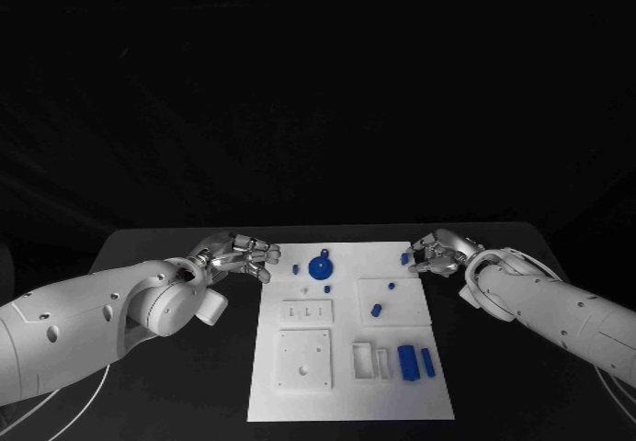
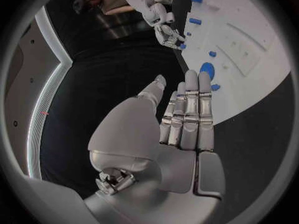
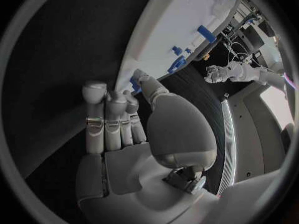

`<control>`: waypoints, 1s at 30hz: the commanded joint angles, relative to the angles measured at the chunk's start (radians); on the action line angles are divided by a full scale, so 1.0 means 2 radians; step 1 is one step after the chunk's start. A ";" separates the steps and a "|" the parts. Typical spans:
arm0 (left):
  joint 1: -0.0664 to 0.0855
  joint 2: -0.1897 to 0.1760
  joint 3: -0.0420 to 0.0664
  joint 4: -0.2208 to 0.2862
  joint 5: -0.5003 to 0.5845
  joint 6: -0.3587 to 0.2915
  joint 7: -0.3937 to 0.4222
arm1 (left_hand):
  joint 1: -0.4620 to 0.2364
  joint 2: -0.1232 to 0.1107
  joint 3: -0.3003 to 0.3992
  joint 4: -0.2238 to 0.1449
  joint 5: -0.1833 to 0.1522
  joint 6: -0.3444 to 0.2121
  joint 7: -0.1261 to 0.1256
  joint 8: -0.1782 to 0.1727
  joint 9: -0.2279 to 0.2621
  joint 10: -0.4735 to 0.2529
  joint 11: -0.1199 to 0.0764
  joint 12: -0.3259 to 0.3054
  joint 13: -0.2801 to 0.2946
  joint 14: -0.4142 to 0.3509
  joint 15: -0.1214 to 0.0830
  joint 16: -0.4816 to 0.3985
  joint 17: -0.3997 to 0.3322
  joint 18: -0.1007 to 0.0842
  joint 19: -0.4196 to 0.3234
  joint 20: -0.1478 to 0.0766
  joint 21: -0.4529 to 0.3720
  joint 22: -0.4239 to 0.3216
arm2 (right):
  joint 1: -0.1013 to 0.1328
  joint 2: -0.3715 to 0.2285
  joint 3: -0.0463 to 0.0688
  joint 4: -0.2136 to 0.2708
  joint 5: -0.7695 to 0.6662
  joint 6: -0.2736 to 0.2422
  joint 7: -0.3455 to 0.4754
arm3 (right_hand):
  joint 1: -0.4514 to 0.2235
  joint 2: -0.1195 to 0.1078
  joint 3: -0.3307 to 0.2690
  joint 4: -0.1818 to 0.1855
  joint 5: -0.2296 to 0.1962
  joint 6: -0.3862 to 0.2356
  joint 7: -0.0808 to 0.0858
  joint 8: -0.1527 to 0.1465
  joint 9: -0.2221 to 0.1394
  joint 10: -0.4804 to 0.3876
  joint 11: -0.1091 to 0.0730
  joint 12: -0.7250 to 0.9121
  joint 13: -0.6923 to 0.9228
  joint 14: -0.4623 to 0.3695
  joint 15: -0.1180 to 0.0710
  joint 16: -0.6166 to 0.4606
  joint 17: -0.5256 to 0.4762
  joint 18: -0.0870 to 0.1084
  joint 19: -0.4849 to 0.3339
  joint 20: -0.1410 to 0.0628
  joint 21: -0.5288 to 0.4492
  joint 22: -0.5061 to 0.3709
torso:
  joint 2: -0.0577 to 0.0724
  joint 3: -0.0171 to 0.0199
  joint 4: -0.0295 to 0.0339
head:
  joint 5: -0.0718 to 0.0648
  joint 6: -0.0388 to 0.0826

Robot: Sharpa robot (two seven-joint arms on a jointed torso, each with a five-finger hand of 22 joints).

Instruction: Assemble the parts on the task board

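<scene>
The task board (image 1: 347, 367) lies flat in the middle of the black table (image 1: 159, 248), long side running away from the robot. Left hand (image 1: 239, 257) sits at the board's far-left corner, just off its edge; in the left wrist view its fingers (image 2: 190, 114) are straight and pressed side by side, thumb apart, palm bare, nothing held. Right hand (image 1: 437, 254) is at the far-right corner, w/ fingertips at the board's edge beside a small blue part (image 1: 404, 259); right wrist view shows the fingers (image 3: 112, 119) bunched together, thumb tip next to that blue piece, but can't tell if it's actually pinched or only touched. On the board: a round blue part (image 1: 320, 267) near the far end, centre-left, w/ a small blue peg (image 1: 294, 270) just beside it on the left. Further in, two small blue pieces (image 1: 377, 310) lie on the raised white square right of centre. At the near end, right side, a long blue block (image 1: 408, 362) and a narrower blue bar (image 1: 428, 361) lie parallel, close together, next to white upright holders (image 1: 363, 357). Left side of the board has a white slotted plate (image 1: 306, 313) and, nearer the robot, a white square plate (image 1: 305, 358).
</scene>
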 commanded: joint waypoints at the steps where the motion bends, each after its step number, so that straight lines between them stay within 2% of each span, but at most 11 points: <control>1: 0.000 0.001 0.000 0.000 -0.003 0.009 0.003 | 0.001 0.000 0.003 -0.001 0.002 -0.002 0.000 -0.001 0.000 -0.004 0.000 -0.001 0.000 -0.003 0.001 0.000 -0.001 0.005 -0.003 0.000 0.003 -0.001 | -0.001 0.003 0.000 0.001 0.006 0.006 0.001 | -0.005 0.000 -0.004 0.000 -0.002 0.003 0.000 -0.001 -0.001 -0.001 -0.001 0.004 0.001 0.000 0.001 0.001 0.001 0.003 0.023 0.003 -0.003 0.037 | 0.000 -0.0003 0.0007 | 0.000 -0.001; 18: 0.000 0.001 0.000 0.000 -0.004 0.011 0.002 | 0.001 0.000 0.003 -0.001 0.002 -0.002 0.000 -0.001 0.000 -0.005 0.001 -0.001 0.001 -0.003 0.001 0.000 0.000 0.005 -0.004 0.000 0.004 -0.001 | -0.005 0.018 0.000 -0.009 0.007 -0.010 -0.006 | -0.008 0.006 0.001 0.010 -0.013 0.008 -0.001 -0.002 -0.001 0.002 -0.002 0.008 0.004 0.002 0.000 0.004 0.004 0.003 0.024 0.002 -0.001 0.037 | -0.001 -0.0011 0.0003 | 0.002 -0.002; 21: 0.000 0.001 0.000 0.000 -0.004 0.011 0.001 | 0.001 0.000 0.003 -0.001 0.002 -0.002 0.000 -0.001 0.000 -0.005 0.001 -0.001 0.001 -0.003 0.001 0.000 0.000 0.005 -0.004 0.000 0.004 -0.001 | -0.005 0.018 0.000 -0.010 0.007 -0.013 -0.008 | -0.009 0.011 0.010 0.011 -0.018 0.017 -0.003 -0.002 0.000 0.003 -0.003 0.010 0.005 0.003 0.000 0.004 0.005 0.003 0.024 0.002 0.000 0.037 | -0.001 -0.0010 0.0001 | 0.002 -0.002; 23: 0.000 0.001 0.000 0.000 -0.004 0.011 0.001 | 0.000 0.000 0.003 0.000 0.002 -0.002 0.000 -0.001 0.000 -0.005 0.001 -0.001 0.000 -0.004 0.001 0.000 0.000 0.005 -0.004 0.000 0.005 -0.001 | -0.005 0.018 0.000 -0.011 0.007 -0.014 -0.010 | -0.009 0.016 0.020 0.012 -0.023 0.033 -0.007 0.000 0.003 0.003 -0.006 0.011 0.007 0.003 -0.002 0.005 0.006 0.003 0.025 0.000 0.001 0.037 | -0.001 -0.0008 0.0001 | 0.002 -0.002; 26: 0.000 0.001 0.000 0.001 -0.005 0.012 0.000 | 0.000 0.000 0.003 0.000 0.002 -0.002 0.000 -0.001 0.000 -0.005 0.001 -0.001 0.000 -0.004 0.001 0.000 0.000 0.005 -0.004 0.000 0.005 -0.001 | -0.005 0.018 0.000 -0.011 0.007 -0.017 -0.012 | -0.012 0.016 0.036 0.010 -0.023 0.046 -0.011 -0.002 0.007 0.004 -0.008 0.012 0.008 0.003 -0.004 0.005 0.007 0.001 0.024 -0.002 0.002 0.037 | -0.001 -0.0007 -0.0001 | 0.003 -0.002; 30: 0.000 0.001 0.000 0.001 -0.005 0.012 0.000 | 0.000 0.000 0.003 0.000 0.002 -0.002 0.000 -0.001 0.000 -0.005 0.001 -0.001 0.000 -0.004 0.001 0.000 0.000 0.005 -0.004 0.000 0.005 -0.001 | -0.006 0.017 0.000 -0.012 0.007 -0.019 -0.013 | -0.013 0.023 0.058 0.008 -0.038 0.061 -0.014 -0.001 0.016 0.005 -0.011 0.012 0.010 0.004 -0.006 0.005 0.008 -0.001 0.024 -0.004 0.003 0.038 | -0.001 -0.0005 -0.0008 | 0.003 -0.003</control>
